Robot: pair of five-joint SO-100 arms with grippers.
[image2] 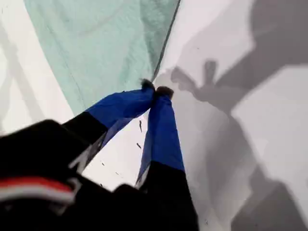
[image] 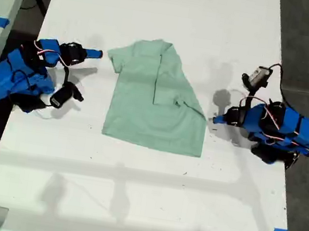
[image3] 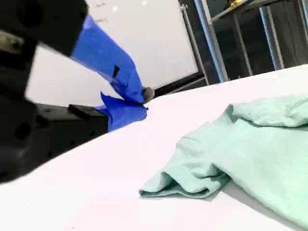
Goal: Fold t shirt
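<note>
The t shirt (image: 156, 104) lies on the white table (image: 131, 193), between the two blue arms. It is not flat all over. One side looks folded in over the middle, so part of the folding seems done. The job does not look finished.

The first gripper (image: 216, 119) sits low, right at the edge of the shirt. In the first wrist view its jaws are pressed together, and the green cloth starts just past its tips (image2: 155, 91). It does not seem to be holding any cloth. It is probably waiting there because that edge is the next bit to pick up. It would have to open its jaws first.

The second gripper (image: 98, 55) is on the other side of the shirt, close to a sleeve (image3: 187, 178) but not touching it. Its jaws look closed too, with nothing between them. The sleeve is bunched up a little in front of it. That soft lump may slip or drag when it is lifted, so a careful pinch on the cloth edge would help.
</note>
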